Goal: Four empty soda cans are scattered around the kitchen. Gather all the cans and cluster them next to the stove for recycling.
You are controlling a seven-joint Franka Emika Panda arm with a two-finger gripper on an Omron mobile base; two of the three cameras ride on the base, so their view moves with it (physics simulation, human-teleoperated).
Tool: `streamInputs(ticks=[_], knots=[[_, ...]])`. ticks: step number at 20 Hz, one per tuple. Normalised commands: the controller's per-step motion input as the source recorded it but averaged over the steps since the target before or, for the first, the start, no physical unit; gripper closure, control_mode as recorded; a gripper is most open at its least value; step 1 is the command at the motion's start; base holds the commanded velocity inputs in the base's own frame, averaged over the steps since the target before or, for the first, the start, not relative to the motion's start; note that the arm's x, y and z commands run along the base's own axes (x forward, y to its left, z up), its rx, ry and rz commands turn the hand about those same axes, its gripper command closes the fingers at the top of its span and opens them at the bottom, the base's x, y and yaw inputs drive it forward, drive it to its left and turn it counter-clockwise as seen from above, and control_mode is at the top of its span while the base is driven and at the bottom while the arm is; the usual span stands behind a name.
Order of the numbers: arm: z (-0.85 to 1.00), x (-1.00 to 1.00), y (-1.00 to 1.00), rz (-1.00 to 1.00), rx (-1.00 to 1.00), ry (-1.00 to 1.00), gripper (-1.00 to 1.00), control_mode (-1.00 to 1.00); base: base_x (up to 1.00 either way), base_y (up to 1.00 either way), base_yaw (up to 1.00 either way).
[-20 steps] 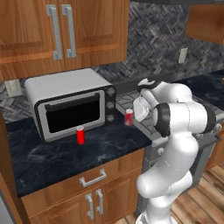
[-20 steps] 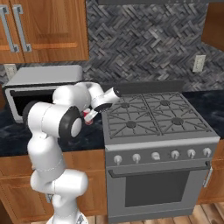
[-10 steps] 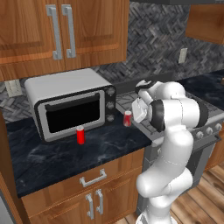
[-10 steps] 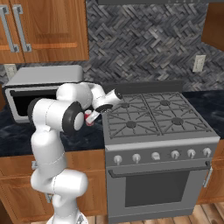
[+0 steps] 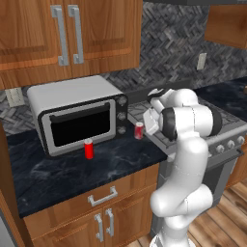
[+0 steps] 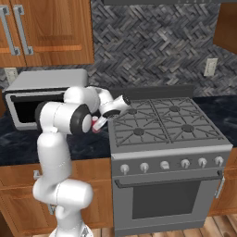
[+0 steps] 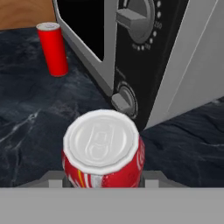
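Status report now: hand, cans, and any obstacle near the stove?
Hand shut on red-and-white can, beside stove. Plain red can stands by the toaster oven. Nothing in the way.

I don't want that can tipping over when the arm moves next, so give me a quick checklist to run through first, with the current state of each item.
1. Red-and-white can sits between the jaws of the gripper: ok, it is centred in the hand view.
2. Jaws closed on it: ok.
3. Can upright: ok, silver top faces the camera.
4. Can next to the stove: ok, beside its left edge on the black countertop.
5. Clear of the toaster oven: cannot tell, its knob corner looks near.
6. Plain red can gathered: not ok, it stands before the oven door.
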Motion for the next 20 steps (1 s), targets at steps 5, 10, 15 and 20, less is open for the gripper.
streamInputs(ticks=[5, 10, 15, 20], knots=[[-0.08, 0.24, 0.0, 0.03, 0.02, 0.0, 1.0, -1.0, 0.0, 0.0, 0.0], [-0.1, 0.25, -0.01, 0.03, 0.02, 0.0, 1.0, -1.0, 0.0, 0.0, 0.0], [-0.17, 0.28, -0.01, 0.03, 0.01, 0.0, 1.0, -1.0, 0.0, 0.0, 0.0], [-0.28, 0.27, 0.0, 0.03, 0.0, 0.0, 1.0, -1.0, 0.0, 0.0, 0.0]])
